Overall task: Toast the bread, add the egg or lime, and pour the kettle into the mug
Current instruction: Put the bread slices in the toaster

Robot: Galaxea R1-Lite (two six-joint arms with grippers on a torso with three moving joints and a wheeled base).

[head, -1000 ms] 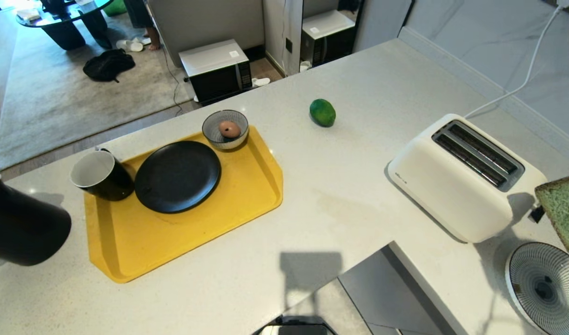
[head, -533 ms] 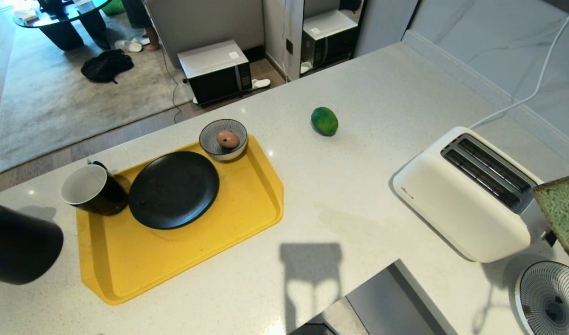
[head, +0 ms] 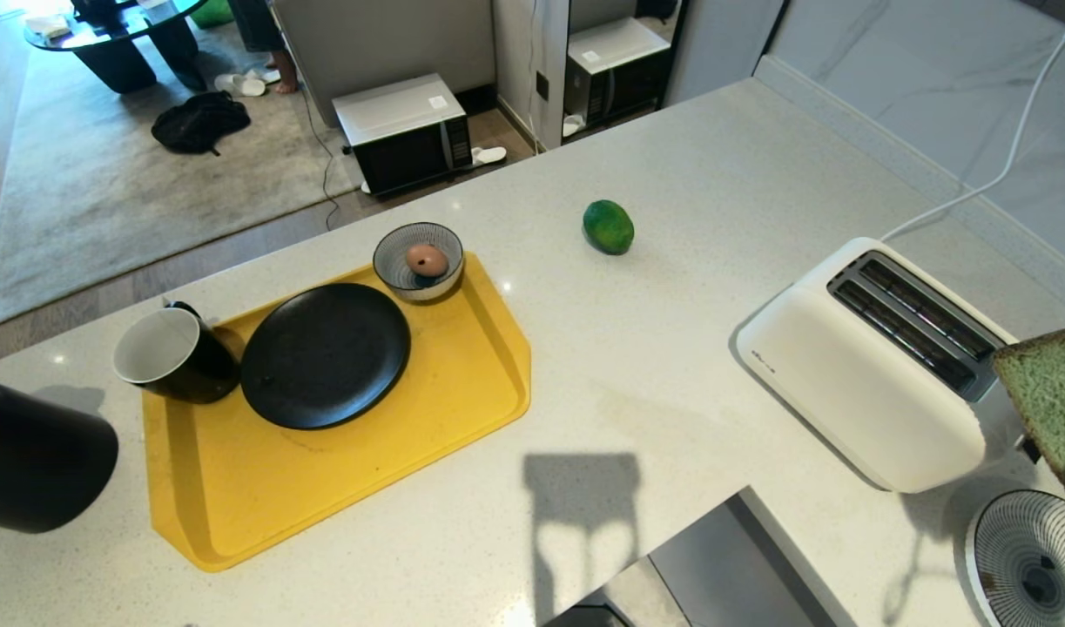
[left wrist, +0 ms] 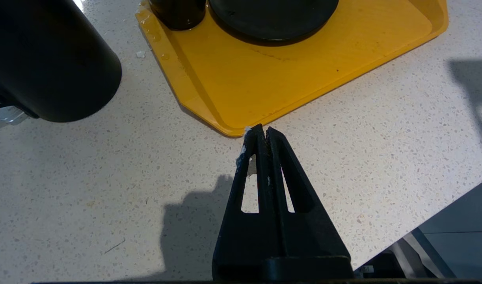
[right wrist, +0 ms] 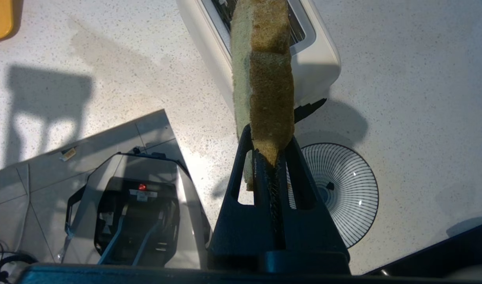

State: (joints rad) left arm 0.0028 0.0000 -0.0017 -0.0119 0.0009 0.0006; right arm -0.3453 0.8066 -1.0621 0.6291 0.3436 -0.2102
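White speckled countertop [head: 671, 366]. We see the right gripper [right wrist: 270, 157] clamped on the bread [right wrist: 264, 71], held on edge above the toaster [head: 880, 366], presumably to enter a slot. The left gripper [left wrist: 262, 134], fingers together, idles near the yellow tray [left wrist: 304, 79].

The bread [right wrist: 262, 75], a pale green slice with a brown crust, stands on edge in the air above the near end of the toaster [head: 880, 366], pinched at its lower edge by the right claw [right wrist: 269, 157]. The lime [head: 608, 226], bright green and oval, lies alone on the worktop [head: 671, 409]. The black kettle [head: 36, 470] stands at the worktop's left edge. The mug [head: 171, 357], black outside and white inside, sits upright on the yellow tray [head: 340, 488].
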